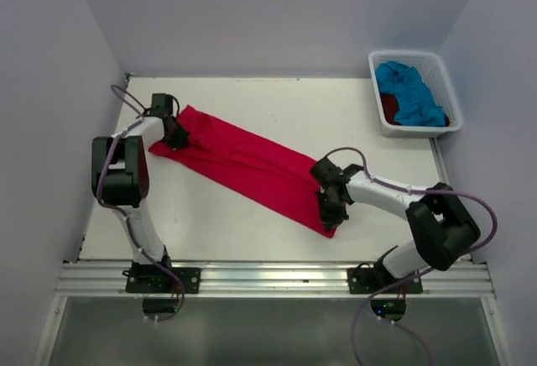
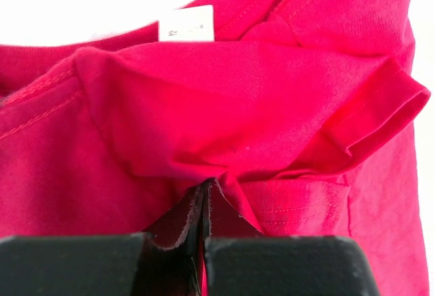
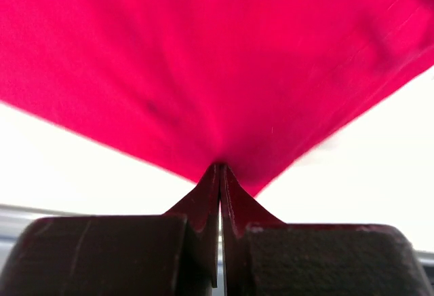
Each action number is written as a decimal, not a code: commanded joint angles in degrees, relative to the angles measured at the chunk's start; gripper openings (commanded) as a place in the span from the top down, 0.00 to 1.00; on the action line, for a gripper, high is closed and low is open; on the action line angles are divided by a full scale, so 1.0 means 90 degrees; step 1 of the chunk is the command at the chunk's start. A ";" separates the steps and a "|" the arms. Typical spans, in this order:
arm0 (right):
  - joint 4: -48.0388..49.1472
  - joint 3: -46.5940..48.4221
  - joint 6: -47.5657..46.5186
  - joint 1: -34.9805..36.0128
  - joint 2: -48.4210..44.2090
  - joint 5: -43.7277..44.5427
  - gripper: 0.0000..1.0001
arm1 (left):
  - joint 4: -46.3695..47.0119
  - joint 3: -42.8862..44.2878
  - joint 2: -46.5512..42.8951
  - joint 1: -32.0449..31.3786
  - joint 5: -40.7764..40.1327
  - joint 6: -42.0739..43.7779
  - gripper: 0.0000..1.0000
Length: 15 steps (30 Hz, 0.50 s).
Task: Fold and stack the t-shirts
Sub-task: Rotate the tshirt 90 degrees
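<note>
1. White plastic basket [image 1: 445, 82]: stands at the far right corner of the white table [image 1: 252, 97]; taken as reference for the entries below.
2. Turquoise blue t-shirt [image 1: 411, 93]: crumpled inside the basket, filling most of it and lying uppermost.
3. Dark red t-shirt [image 1: 388, 106]: inside the basket, partly under the turquoise one; only a strip shows along the basket's left wall and near edge.
4. Bright red-pink t-shirt [image 1: 252, 169]: outside the basket, well apart from it, to its left and nearer the arm bases. Drawn out as a long diagonal band on the table, one end at the side farthest from the basket, the other end below and left of the basket.
5. Neck label [image 2: 186, 23]: white, on the collar at the shirt end farthest from the basket.
6. Left gripper [image 1: 174, 135]: at the shirt end farthest from the basket; jaws pressed together, pinching a bunched fold of the red-pink cloth beside a sleeve.
7. Right gripper [image 1: 330, 211]: at the shirt end closer to the basket; jaws together, clamped on a corner of the red-pink cloth, which fans out taut from the fingertips.
</note>
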 commanded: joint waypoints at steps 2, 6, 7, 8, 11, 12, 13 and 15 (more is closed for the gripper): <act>-0.0210 -0.0412 0.0547 0.0745 -0.0560 -0.0667 1.00 | 0.0269 0.0360 0.0596 0.0130 0.0468 0.0335 1.00; 0.0073 -0.0589 0.0782 0.1516 -0.0639 -0.0903 1.00 | 0.0406 0.0946 0.1258 0.0110 0.1349 0.0559 1.00; 0.0161 -0.0618 0.0821 0.1615 -0.0629 -0.0961 1.00 | 0.0261 0.1131 0.1406 0.0091 0.1466 0.0618 1.00; 0.0287 -0.0619 0.0879 0.1732 -0.0591 -0.0981 1.00 | 0.0095 0.1539 0.1668 0.0071 0.1574 0.0744 1.00; 0.0221 -0.0328 0.0860 0.2211 -0.0580 -0.0807 1.00 | -0.0014 0.1700 0.1613 -0.0007 0.1545 0.0843 1.00; 0.0191 -0.0210 0.0822 0.2444 -0.0667 -0.0583 1.00 | 0.0034 0.1642 0.1535 -0.0027 0.1565 0.0863 1.00; 0.0172 -0.0073 0.0763 0.2524 -0.0755 -0.0465 1.00 | 0.0160 0.1583 0.1457 -0.0046 0.1584 0.0863 1.00; -0.0062 0.0492 0.0588 0.2563 -0.1068 -0.0095 1.00 | 0.0210 0.1456 0.1311 -0.0046 0.1594 0.0911 1.00</act>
